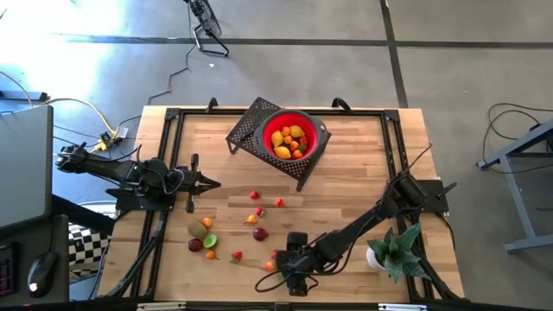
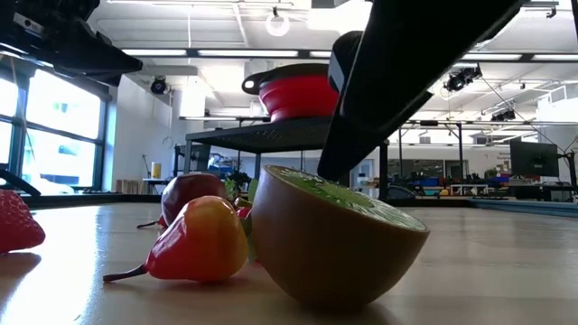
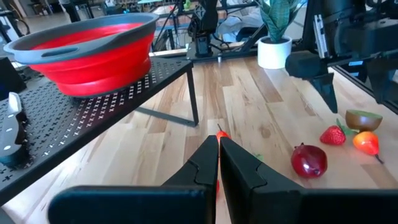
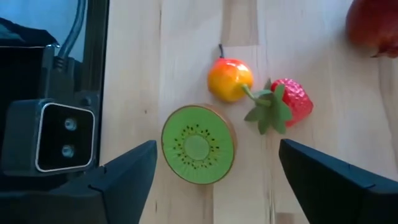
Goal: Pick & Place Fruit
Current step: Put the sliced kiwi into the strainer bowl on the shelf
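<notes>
A halved kiwi (image 4: 198, 152), green face up, lies on the wooden table near its near edge. My right gripper (image 4: 216, 145) hangs open over it, slanting down, one finger on each side with a gap to the fruit. Beside the kiwi lie a small orange-red fruit (image 4: 229, 78), a strawberry (image 4: 292, 99) and a dark red fruit (image 4: 373, 28). More small fruits (image 1: 259, 210) are strewn over the table's middle. The red bowl (image 1: 294, 138) holds several fruits and stands on a black perforated rack (image 1: 251, 125) at the far side. My left gripper (image 1: 212, 183) waits shut at the left.
A spiky green plant in a white pot (image 1: 389, 250) stands at the near right, beside my right arm. The table-level camera box (image 4: 62, 134) sits close to the kiwi at the near edge. The rack's thin legs (image 3: 194, 93) stand on the table below the bowl.
</notes>
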Controlling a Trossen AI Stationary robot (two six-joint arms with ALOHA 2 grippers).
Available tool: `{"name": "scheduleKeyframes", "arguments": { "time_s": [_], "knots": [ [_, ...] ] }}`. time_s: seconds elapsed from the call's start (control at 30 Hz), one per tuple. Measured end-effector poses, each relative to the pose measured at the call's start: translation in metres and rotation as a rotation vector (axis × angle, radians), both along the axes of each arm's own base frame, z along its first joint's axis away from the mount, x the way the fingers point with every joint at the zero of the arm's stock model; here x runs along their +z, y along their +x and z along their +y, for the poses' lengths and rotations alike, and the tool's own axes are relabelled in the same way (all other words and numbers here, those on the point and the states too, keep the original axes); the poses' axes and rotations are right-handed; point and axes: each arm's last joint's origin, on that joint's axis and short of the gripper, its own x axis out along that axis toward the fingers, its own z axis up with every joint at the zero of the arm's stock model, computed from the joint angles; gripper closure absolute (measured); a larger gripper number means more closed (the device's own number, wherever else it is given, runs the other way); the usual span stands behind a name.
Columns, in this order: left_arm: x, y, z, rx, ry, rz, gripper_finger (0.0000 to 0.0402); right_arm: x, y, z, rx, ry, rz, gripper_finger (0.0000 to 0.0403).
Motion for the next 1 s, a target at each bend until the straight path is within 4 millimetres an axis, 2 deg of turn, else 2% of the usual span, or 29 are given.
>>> {"name": "scheduleKeyframes", "arguments": {
  "time_s": [0.2, 0.4, 0.63, 1.0],
  "knots": [
    [0.0, 0.0, 0.0, 0.0, 0.0, -0.001, 0.039, -0.008, -0.001, 0.003, 0.016, -0.038, -0.003, 0.0072],
    [0.0, 0.0, 0.0, 0.001, -0.003, -0.001, 0.039, -0.021, 0.005, 0.006, 0.014, -0.025, -0.007, 0.0072],
    [-0.001, 0.0, 0.0, 0.003, -0.018, 0.005, 0.039, -0.028, 0.008, 0.009, 0.022, 0.001, -0.016, 0.0072],
    [-0.001, 0.0, 0.0, 0.003, -0.018, 0.005, 0.039, -0.028, 0.009, 0.009, 0.017, -0.001, -0.018, 0.0072]
  ]
}}
